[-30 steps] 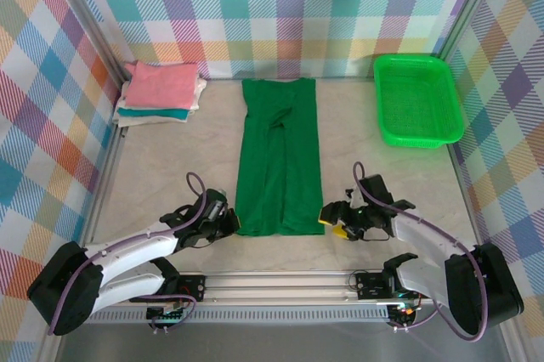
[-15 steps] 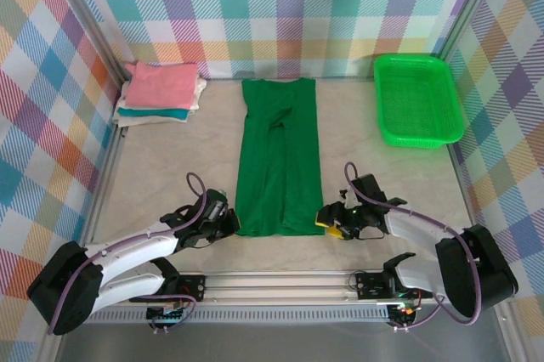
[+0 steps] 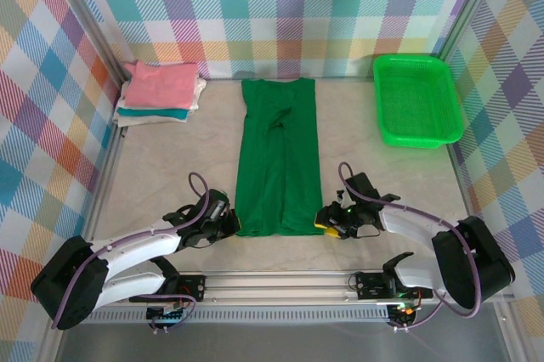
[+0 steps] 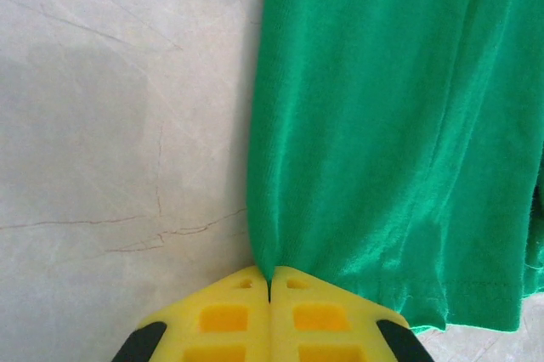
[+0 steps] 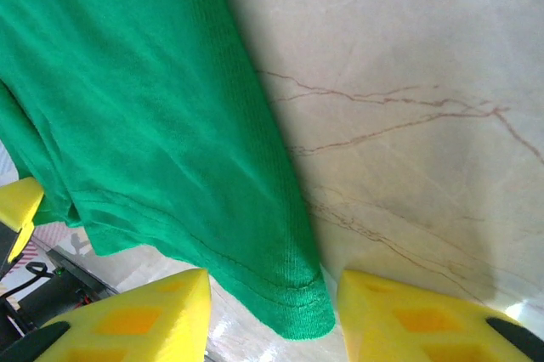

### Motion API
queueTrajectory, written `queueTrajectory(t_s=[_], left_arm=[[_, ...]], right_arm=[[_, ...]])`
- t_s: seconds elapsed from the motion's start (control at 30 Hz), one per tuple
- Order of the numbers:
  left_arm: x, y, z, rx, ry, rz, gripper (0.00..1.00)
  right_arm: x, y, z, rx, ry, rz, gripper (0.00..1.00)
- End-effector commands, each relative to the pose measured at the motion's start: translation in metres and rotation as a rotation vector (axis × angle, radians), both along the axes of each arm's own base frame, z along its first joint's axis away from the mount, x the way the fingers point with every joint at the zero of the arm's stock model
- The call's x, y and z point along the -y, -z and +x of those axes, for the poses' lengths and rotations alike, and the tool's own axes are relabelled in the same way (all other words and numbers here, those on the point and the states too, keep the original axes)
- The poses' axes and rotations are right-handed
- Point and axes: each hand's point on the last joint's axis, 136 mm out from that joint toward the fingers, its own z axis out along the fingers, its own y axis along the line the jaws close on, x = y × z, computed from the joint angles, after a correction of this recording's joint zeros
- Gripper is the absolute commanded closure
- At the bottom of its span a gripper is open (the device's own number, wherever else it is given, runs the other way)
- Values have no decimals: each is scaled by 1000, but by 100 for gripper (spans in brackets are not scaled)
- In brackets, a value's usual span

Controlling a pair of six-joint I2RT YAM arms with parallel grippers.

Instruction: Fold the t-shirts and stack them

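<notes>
I am working at the near hem of the green t-shirt (image 3: 278,158), which is lying as a long narrow strip down the middle of the table (image 3: 170,175), collar end far from me. My left gripper (image 4: 270,281) is pinching the near left corner, its fingers pressed together with the cloth edge caught in the seam between them. My right gripper (image 5: 272,284) is partly open and closing with the near right corner lying between its fingers, not yet clamped. I am taking both corners so that, as I judge it, the hem can be lifted level and carried toward the collar for the next fold without the strip skewing. The stack of folded shirts (image 3: 160,94) is waiting at the far left, well apart, and the basket (image 3: 416,98) is sitting at the far right.
</notes>
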Motion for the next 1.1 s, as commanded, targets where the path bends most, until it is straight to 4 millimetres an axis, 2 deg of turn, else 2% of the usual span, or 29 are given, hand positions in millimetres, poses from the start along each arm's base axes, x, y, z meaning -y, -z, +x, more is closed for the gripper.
queueTrajectory(t_s=[0.0,0.23,0.53,0.6,0.8,0.87,0.93,1.07], left_arm=[[6,-7,2,17,31,2,100],[6,-6,2,13,37,18,100],[5,-10,-2,8,43,10,100],[7,-10,-7,-9,66,-1,100],[2,-4,-40,-107,134,80,100],[6,-8,-47,-107,141,73,100],[7,-17,-47,-96,138,64,100],[9,-53,-22,-20,97,45,100]], right_arm=[[-28,-16,11,75,-65,89,57],[-24,-8,7,28,-49,17,70],[-15,-13,5,40,-42,-31,95],[-16,-14,1,38,-59,-15,100],[-12,-4,-29,-29,-95,14,100],[-11,-11,-35,-21,-101,28,100],[-11,-23,-34,6,-93,40,100],[-14,-53,-8,92,-65,20,100]])
